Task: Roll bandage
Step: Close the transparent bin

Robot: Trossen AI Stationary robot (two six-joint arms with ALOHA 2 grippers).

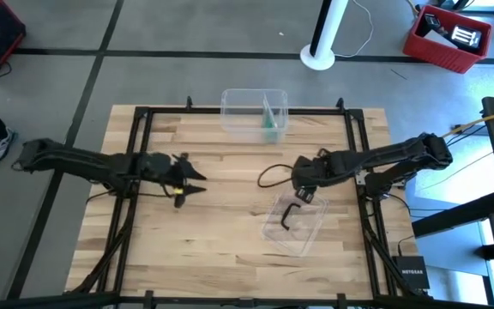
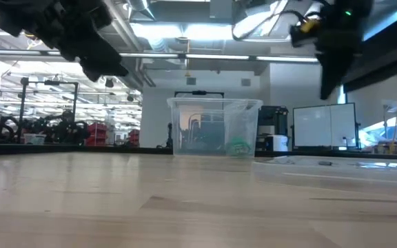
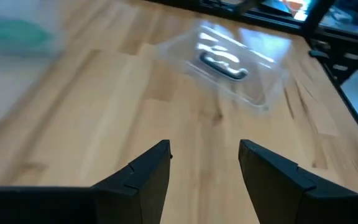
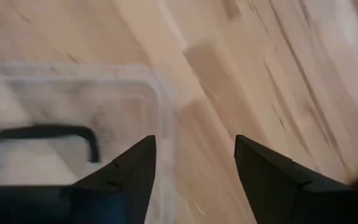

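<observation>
The teal bandage lies inside a clear plastic box at the table's far middle; the low view shows the bandage on the box's floor, toward its right side. The box's clear lid, with a black handle, lies flat on the table right of centre. My right gripper hangs open high above the lid's far edge, fingers pointing steeply down with nothing between them. My left gripper stands open above the table left of centre, pointing toward the lid, nothing between its fingers.
A black cable loops over the table beside my right gripper. Black frame rails run along the table's left, right and far sides. Bare wood lies between the two grippers and toward the near edge.
</observation>
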